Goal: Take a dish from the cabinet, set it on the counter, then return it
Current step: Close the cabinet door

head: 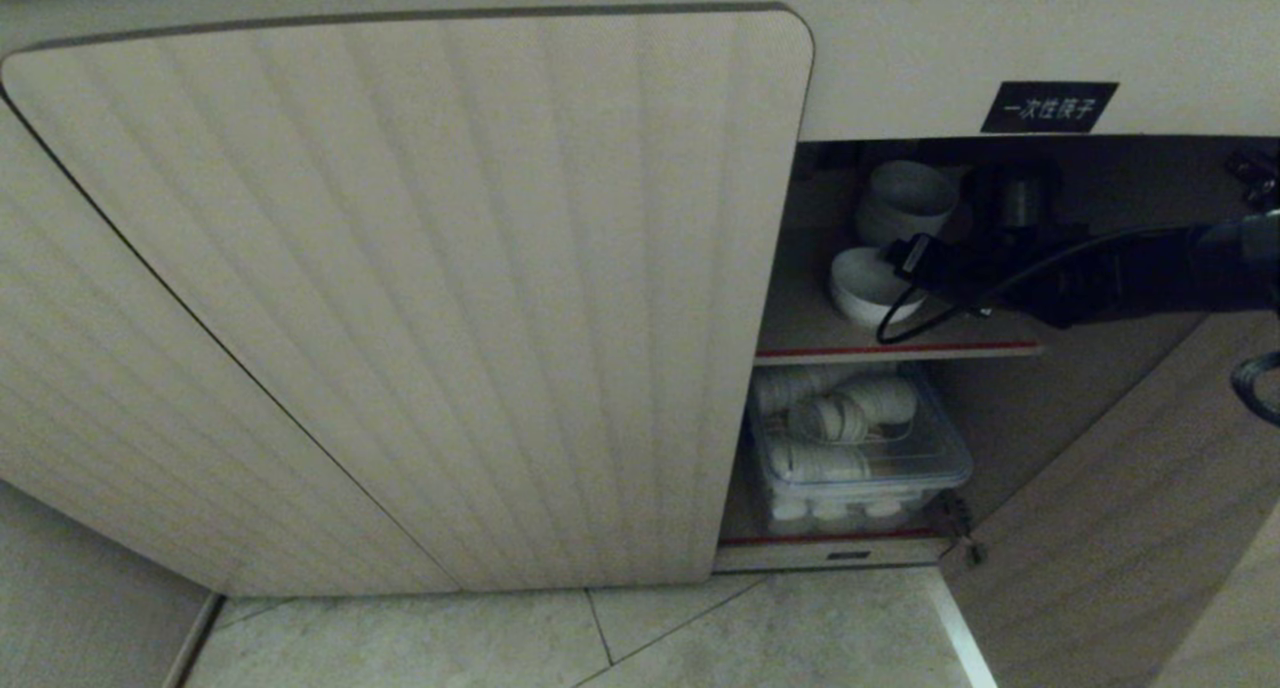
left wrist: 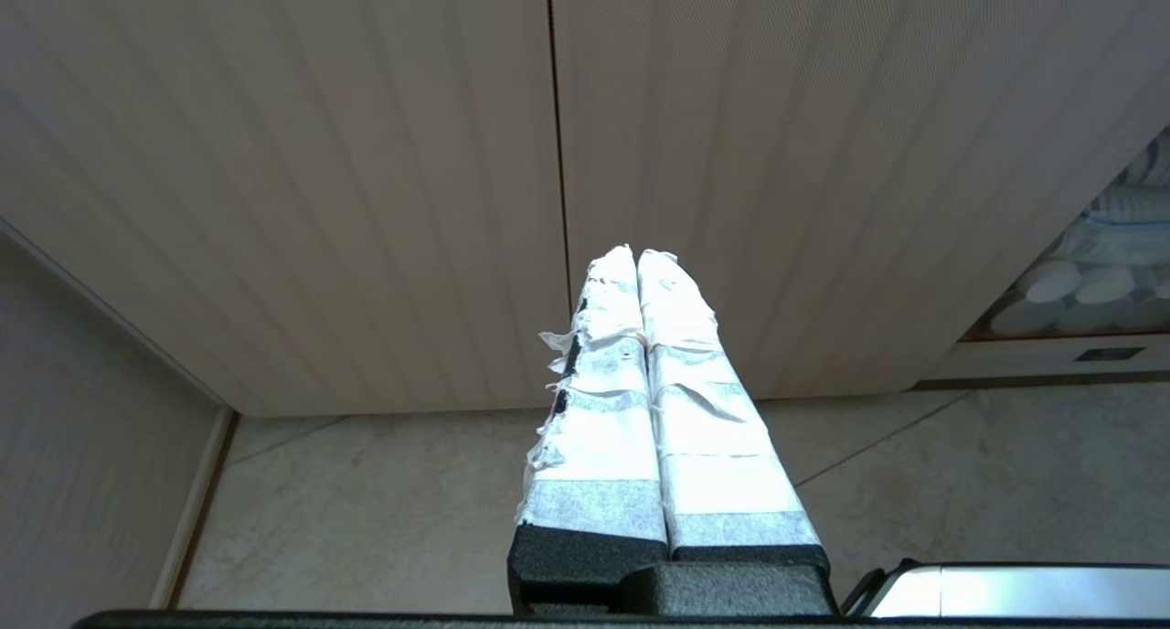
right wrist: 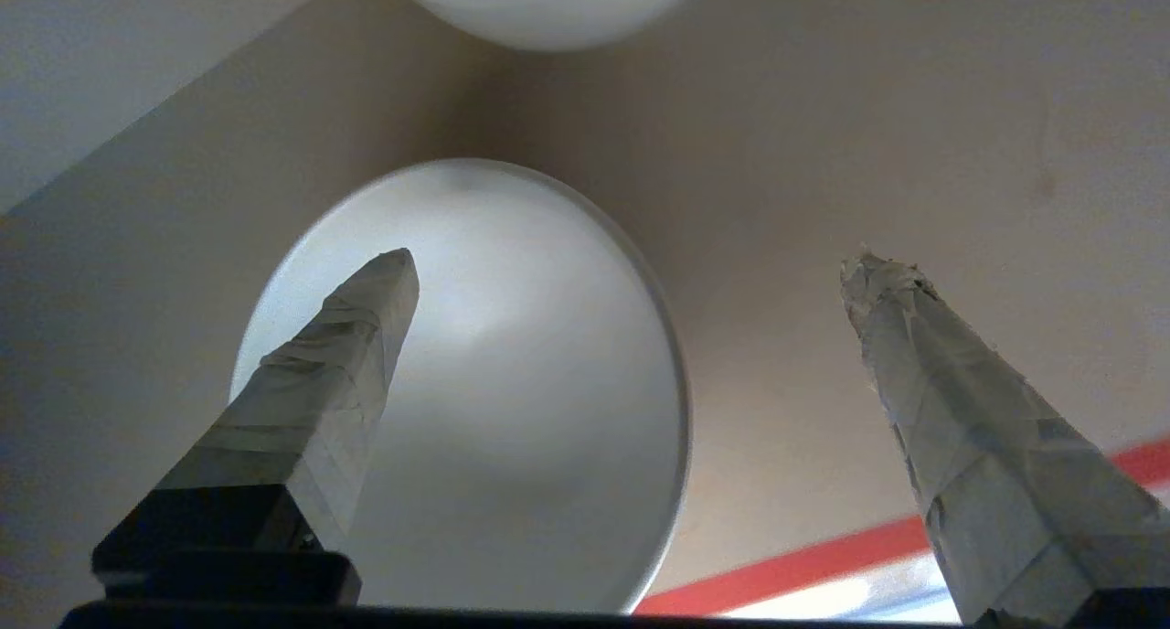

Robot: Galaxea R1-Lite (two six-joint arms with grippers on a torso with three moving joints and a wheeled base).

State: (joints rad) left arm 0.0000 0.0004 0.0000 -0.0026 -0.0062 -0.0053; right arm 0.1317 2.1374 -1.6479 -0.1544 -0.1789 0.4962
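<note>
**Bowl on the upper shelf, gripper spread above it**

The dish (right wrist: pixel 512 382) sits on the cabinet (head: pixel 420 298) upper shelf (red-edged), a stack of bowls (head: pixel 905 200) behind. The right gripper (right wrist: pixel 631 272) hangs over it, jaws wide apart, gripping nothing. The left gripper (left wrist: pixel 637 256) hangs pressed closed in front of the shut doors.

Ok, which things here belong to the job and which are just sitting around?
Job:
- dish on the upper shelf
- cabinet
- right gripper, open, one finger over the dish

Lying about:
- second bowl behind it
- clear bin of white dishes, lower shelf
- left gripper, shut, parked
</note>
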